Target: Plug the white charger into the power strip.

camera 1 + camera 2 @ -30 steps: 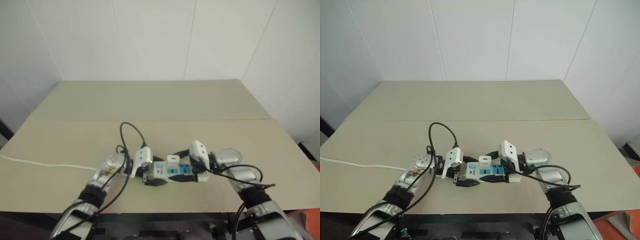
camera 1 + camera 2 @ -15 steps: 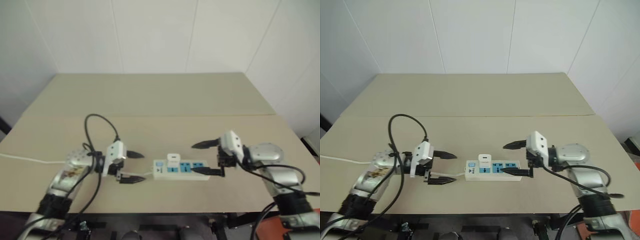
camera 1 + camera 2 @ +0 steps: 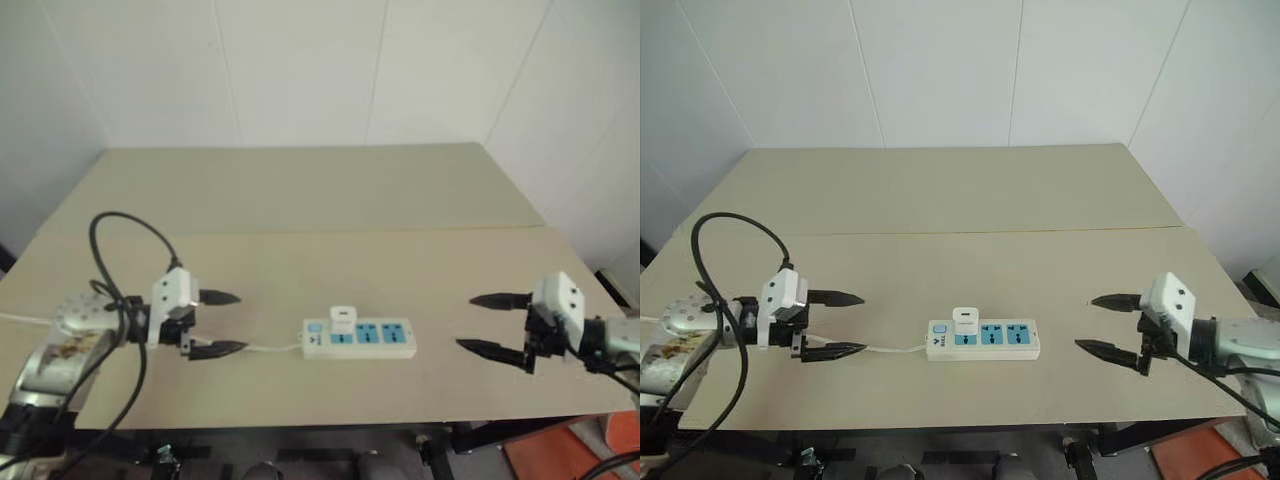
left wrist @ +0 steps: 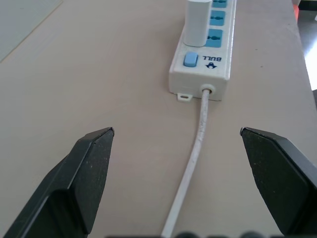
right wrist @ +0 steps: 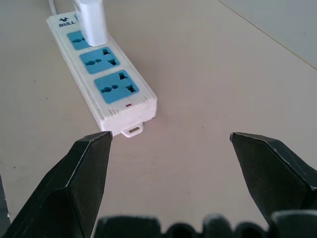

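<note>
I had drawn my left claw (image 3: 830, 325) and right claw (image 3: 1108, 324) away to the frame's edges, both spread and empty; the small white cube charger (image 3: 965, 320) stood seated in the long white plastic power strip (image 3: 983, 340), so plugging looked done.

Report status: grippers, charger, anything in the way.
Left gripper open, right gripper open, both empty, either side of the power strip. Charger upright in the socket nearest the switch. Nothing in the way.

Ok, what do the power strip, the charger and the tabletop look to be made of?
Long white power strip: likely smooth moulded plastic with blue socket panels and crisp edges. Small white cubic charger: glossy plastic, probably, given its soft sheen. Beige table: matte laminate or painted board; no visible grain.
</note>
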`<state>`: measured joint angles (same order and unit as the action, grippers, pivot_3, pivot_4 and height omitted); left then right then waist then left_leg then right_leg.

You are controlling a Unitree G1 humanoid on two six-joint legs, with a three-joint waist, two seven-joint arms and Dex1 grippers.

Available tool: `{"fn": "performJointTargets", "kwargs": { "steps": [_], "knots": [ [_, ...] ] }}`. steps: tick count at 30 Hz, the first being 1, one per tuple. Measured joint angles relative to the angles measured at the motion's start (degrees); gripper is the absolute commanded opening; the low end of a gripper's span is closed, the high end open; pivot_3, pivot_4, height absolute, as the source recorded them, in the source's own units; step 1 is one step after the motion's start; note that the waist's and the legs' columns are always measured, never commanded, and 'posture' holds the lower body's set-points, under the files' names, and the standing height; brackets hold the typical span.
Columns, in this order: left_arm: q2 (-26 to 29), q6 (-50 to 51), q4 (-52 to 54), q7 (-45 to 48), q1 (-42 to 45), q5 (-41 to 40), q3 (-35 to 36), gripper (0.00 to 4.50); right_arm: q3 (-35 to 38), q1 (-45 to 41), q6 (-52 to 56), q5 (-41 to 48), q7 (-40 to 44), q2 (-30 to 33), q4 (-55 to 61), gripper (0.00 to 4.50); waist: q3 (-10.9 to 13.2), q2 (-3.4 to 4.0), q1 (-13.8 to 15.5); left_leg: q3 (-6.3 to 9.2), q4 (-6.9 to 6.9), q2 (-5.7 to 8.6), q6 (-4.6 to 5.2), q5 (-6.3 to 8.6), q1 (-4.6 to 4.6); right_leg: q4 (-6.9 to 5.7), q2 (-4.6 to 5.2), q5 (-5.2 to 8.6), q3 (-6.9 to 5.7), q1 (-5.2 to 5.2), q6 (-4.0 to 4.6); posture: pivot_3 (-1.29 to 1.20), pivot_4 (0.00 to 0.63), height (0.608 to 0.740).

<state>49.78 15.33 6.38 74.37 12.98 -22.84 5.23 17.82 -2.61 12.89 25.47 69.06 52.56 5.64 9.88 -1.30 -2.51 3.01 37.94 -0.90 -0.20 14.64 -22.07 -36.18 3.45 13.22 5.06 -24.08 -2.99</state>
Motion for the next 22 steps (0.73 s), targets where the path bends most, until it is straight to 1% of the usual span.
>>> {"fn": "performJointTargets", "kwargs": {
  "steps": [4,14,19,22],
  "knots": [
    [0.19,0.8,1.14,-0.14,-0.51,-0.82,0.28,4.46,0.39,1.8,0.04,0.05,-0.32,0.2,0.62,4.5,0.01,-0.01,0.09,0.0,0.0,0.0,-0.01,-0.01,0.01,-0.02,0.0,-0.01,0.01,0.01,-0.01,0.0,0.15,0.74],
    [0.09,1.34,1.29,-3.09,0.29,-2.64,2.68,4.46,0.84,1.74,1.14,0.42,-0.88,2.1,1.73,4.5,0.01,-0.01,0.09,-0.02,0.0,0.01,-0.01,-0.01,0.02,-0.02,0.0,-0.02,0.02,0.02,0.0,0.0,0.15,0.74],
    [-1.09,2.13,1.63,-4.24,0.56,-3.37,2.45,4.46,0.84,0.34,1.86,0.49,-1.79,2.23,1.76,4.5,0.01,-0.01,0.06,-0.02,0.02,0.0,-0.01,-0.01,0.03,-0.04,0.0,-0.02,0.02,0.02,0.0,0.0,0.15,0.74],
    [-2.33,2.12,1.57,-4.51,2.17,-3.34,1.52,4.46,0.84,-0.13,2.27,0.51,-1.79,2.23,1.78,4.5,0.01,-0.01,0.13,-0.02,0.06,0.01,-0.01,-0.01,0.01,-0.04,0.0,-0.03,0.02,0.03,0.0,0.0,0.15,0.74]
  ]
}}
